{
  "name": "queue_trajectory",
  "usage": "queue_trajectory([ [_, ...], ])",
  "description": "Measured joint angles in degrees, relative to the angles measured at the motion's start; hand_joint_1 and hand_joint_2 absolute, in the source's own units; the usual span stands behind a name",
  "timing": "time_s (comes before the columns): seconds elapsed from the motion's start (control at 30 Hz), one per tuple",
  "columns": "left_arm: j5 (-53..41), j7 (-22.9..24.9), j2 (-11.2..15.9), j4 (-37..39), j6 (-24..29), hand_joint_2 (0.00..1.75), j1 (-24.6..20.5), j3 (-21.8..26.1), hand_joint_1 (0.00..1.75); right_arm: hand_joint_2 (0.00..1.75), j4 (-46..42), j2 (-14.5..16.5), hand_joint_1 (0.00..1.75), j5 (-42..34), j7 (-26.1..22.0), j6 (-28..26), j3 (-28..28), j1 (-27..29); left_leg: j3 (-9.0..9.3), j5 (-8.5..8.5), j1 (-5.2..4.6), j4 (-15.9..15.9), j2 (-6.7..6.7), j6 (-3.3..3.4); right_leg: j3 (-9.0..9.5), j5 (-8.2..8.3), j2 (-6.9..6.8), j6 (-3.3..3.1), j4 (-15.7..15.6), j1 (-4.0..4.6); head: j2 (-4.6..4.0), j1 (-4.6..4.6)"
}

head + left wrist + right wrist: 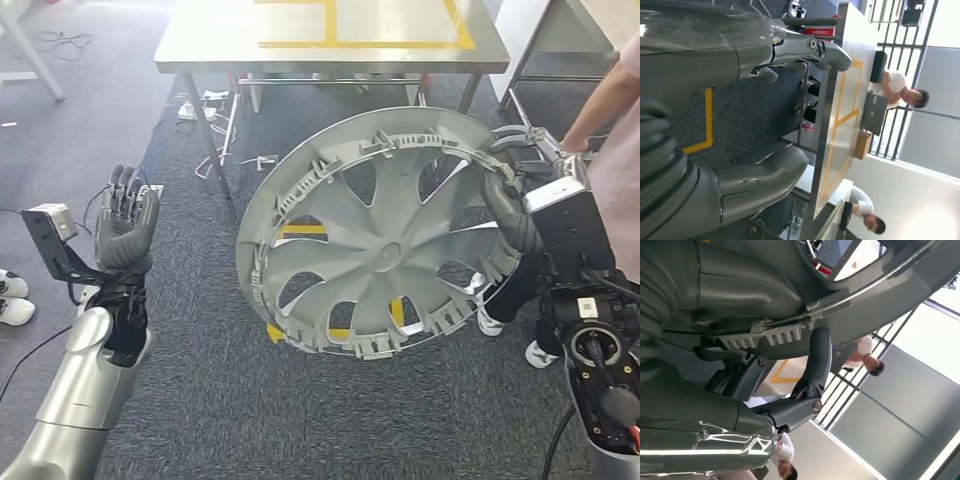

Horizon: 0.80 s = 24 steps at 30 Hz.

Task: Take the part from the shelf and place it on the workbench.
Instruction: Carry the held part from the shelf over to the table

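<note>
The part is a large silver wheel cover (377,240) with spokes and rim clips, held tilted in the air above the carpet. My right hand (513,185) grips its rim at the right side. In the right wrist view the fingers (817,365) curl over the cover's clipped edge (772,335). My left hand (128,225) is raised at the left, well apart from the cover, fingers up and holding nothing. The left wrist view shows its fingers (764,175) spread with nothing between them. The steel workbench (211,40) with yellow tape lines stands ahead.
A person (611,130) stands close at the right, an arm reaching near my right hand. Cables (211,120) lie on the carpet under the workbench. A second table (528,40) stands at the back right. Two people (900,87) sit at the far side of the bench.
</note>
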Motion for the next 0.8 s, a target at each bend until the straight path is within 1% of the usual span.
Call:
queue_trajectory([
  [0.07,0.04,0.01,-0.01,-0.01,0.26,1.75,0.24,0.00,0.00,1.75,0.00,0.01,1.75,0.08,-0.05,-0.20,-0.01,-0.01,-0.40,0.08,-0.04,0.07,0.00,-0.03,0.12,-0.16,-0.03,0.06,-0.66,-0.01,0.00,-0.27],
  [0.13,0.05,0.02,-0.04,-0.02,0.42,1.75,0.34,0.00,0.00,1.75,-0.01,0.02,1.75,0.21,-0.09,-0.35,-0.01,0.05,-0.32,0.09,0.00,-0.09,0.16,0.06,0.09,-0.14,0.09,0.14,-0.76,0.02,0.00,-0.77],
  [0.33,0.10,0.03,-0.06,-0.02,0.52,1.75,0.30,0.00,0.00,1.75,-0.02,0.02,1.75,0.46,-0.09,-0.71,-0.01,0.12,0.11,0.32,0.06,-0.68,0.32,-0.37,0.12,-0.08,0.24,-0.13,-0.76,0.08,0.00,-1.54],
  [0.5,0.73,0.30,-0.06,-0.02,0.41,1.75,0.31,0.00,0.00,1.75,-0.02,0.02,1.75,-0.29,-0.07,-1.20,0.01,0.14,0.14,0.35,0.07,-0.82,0.32,-0.45,0.12,-0.10,0.23,-0.20,-0.76,0.08,0.00,-1.80],
  [0.8,1.35,0.89,-0.06,-0.02,-0.70,1.75,0.29,0.00,0.00,1.75,-0.02,0.02,1.75,-1.26,0.32,-1.21,0.02,0.15,0.13,0.31,0.06,-0.83,0.32,-0.50,0.15,-0.15,0.22,-0.24,-0.83,0.05,0.00,-1.93],
])
